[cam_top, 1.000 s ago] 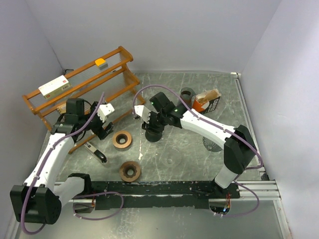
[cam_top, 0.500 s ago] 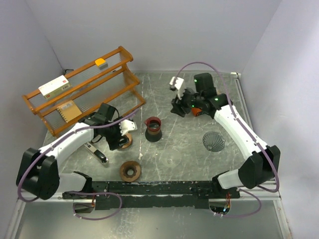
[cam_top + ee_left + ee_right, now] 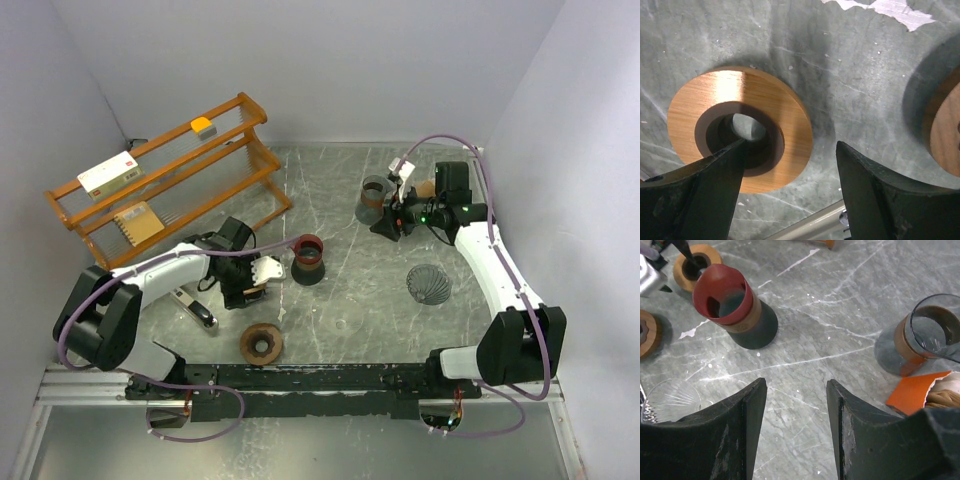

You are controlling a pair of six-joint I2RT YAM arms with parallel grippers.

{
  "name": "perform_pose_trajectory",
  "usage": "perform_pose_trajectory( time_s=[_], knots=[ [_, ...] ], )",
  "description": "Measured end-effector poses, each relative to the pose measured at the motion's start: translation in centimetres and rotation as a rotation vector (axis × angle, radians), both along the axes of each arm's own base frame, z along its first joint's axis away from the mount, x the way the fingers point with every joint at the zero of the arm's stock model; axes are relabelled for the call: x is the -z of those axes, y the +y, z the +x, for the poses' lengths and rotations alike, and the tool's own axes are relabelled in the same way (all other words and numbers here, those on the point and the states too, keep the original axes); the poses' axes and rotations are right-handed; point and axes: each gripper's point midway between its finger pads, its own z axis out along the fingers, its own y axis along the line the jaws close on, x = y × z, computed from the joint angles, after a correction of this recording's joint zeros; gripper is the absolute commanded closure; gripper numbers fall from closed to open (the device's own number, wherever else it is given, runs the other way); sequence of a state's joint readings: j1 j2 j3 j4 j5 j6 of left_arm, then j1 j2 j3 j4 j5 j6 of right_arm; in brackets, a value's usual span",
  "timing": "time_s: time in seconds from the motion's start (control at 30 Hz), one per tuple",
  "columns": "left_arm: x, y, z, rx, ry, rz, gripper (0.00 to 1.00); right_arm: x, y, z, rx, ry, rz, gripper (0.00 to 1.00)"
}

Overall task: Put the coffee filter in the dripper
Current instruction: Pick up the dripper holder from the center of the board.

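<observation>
Between the open jaws of the left gripper (image 3: pixel 790 150) a wooden ring (image 3: pixel 740 130) is seen flat on the table (image 3: pixel 850 60), with one finger held over its hole; nothing is gripped. Just right of these jaws the edge of a second ring (image 3: pixel 945 130) is shown. The right gripper (image 3: pixel 796 385) is also held open, with only bare table between its jaws. Ahead of them and to the left, the red dripper (image 3: pixel 725 295) is stood on a dark base (image 3: pixel 757 327). Ahead to the right a carafe (image 3: pixel 920 335) is found. Close beside the right-hand finger the filters (image 3: pixel 944 396) are kept in an orange pack (image 3: pixel 912 387). A glass dripper (image 3: pixel 670 397) is set by the other finger.
</observation>
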State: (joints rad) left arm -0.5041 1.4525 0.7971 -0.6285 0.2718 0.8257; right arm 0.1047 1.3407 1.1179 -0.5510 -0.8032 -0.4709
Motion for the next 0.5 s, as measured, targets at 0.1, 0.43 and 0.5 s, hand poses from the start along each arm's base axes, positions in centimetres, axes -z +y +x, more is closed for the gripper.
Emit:
perform_pose_trajectory(
  time_s=[0.1, 0.43, 0.5],
  knots=[
    [0.66, -0.1, 0.27, 0.011, -0.018, 0.022, 0.22, -0.28, 0.07, -0.04, -0.009, -0.005, 0.016, 0.48],
    [1.13, -0.28, 0.45, 0.046, -0.063, 0.074, 0.63, -0.44, -0.25, 0.09, -0.006, -0.005, 0.03, 0.48],
    [0.69, -0.17, 0.37, 0.049, -0.065, 0.083, 0.68, -0.44, -0.4, 0.16, -0.001, -0.005, 0.03, 0.48]
  ],
)
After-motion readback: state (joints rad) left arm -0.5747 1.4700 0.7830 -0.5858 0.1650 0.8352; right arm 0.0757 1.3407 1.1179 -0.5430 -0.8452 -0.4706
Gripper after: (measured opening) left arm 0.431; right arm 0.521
